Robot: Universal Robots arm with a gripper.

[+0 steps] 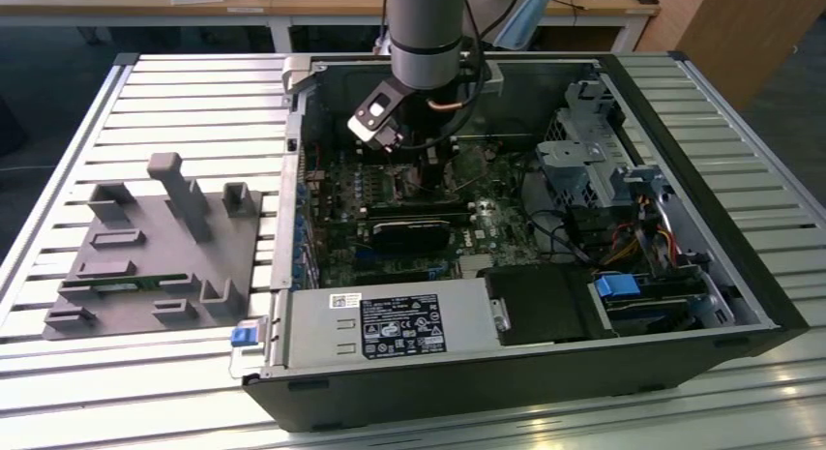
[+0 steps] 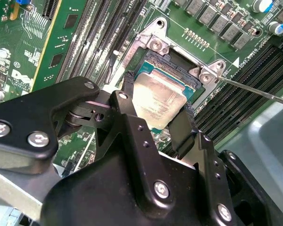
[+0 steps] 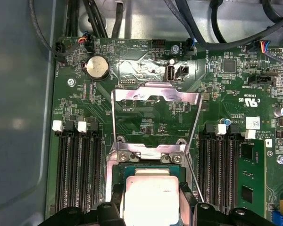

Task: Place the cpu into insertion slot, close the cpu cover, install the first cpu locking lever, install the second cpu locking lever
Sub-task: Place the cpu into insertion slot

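Step 1 in hand: cpu placement. Arm (image 1: 427,34) is down inside the open computer case (image 1: 516,382), over the motherboard (image 3: 75,101). Gripper (image 2: 154,110) looks clamped on the cpu (image 2: 158,96), with black fingers (image 2: 181,127) on two opposite edges. In both wrist views the chip is right over the insertion slot (image 2: 173,66), silver top up, covering most of it; a strip of the socket's dark centre is exposed on one side. Can't tell if it's hanging just above the slot or already touching. The cpu cover (image 3: 127,92) is swung open, away from the socket on the coin cell (image 3: 97,67) side, so nothing blocks the drop. One thin wire locking lever (image 2: 254,90) stands off to the side, unlatched. Cover and both levers not done yet. My read: seating needs the chip square to the frame and flat, straight down with no side load, then a clean release that doesn't drag it off the pins
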